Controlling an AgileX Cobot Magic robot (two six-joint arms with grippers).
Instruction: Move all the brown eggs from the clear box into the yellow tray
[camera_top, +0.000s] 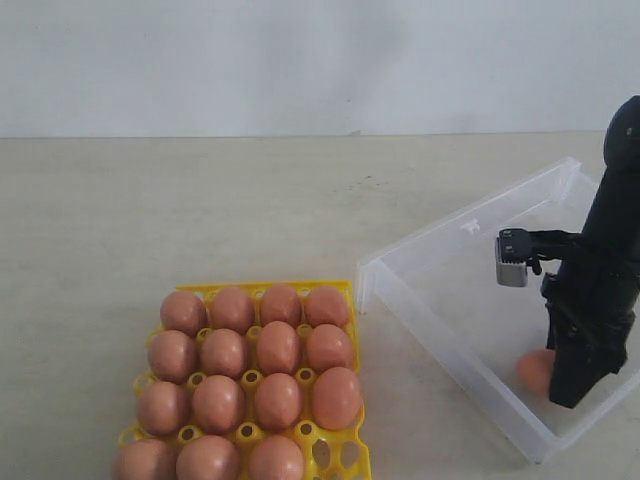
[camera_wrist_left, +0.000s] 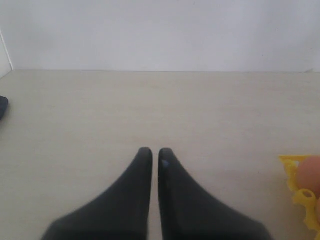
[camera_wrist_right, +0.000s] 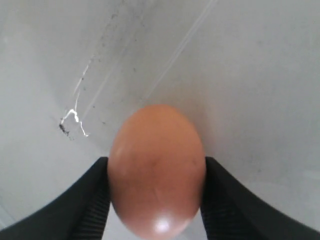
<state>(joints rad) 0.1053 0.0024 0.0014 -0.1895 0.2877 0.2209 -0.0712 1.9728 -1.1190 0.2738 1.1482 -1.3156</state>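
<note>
Several brown eggs (camera_top: 278, 347) fill the yellow tray (camera_top: 335, 455) at the lower left of the exterior view; one cup at its near right corner is bare. In the clear box (camera_top: 440, 345) on the right, my right gripper (camera_top: 556, 380) reaches down to the floor and is shut on one brown egg (camera_top: 535, 368). The right wrist view shows that egg (camera_wrist_right: 156, 170) pressed between both black fingers. My left gripper (camera_wrist_left: 155, 152) is shut with nothing in it, over bare table. A corner of the tray (camera_wrist_left: 300, 196) with an egg (camera_wrist_left: 311, 172) shows beside it.
Beige tabletop surrounds the tray and box, and a white wall (camera_top: 300, 60) runs behind it. The box floor has a scratch mark (camera_wrist_right: 72, 120). A dark object (camera_wrist_left: 2, 107) shows at the edge of the left wrist view.
</note>
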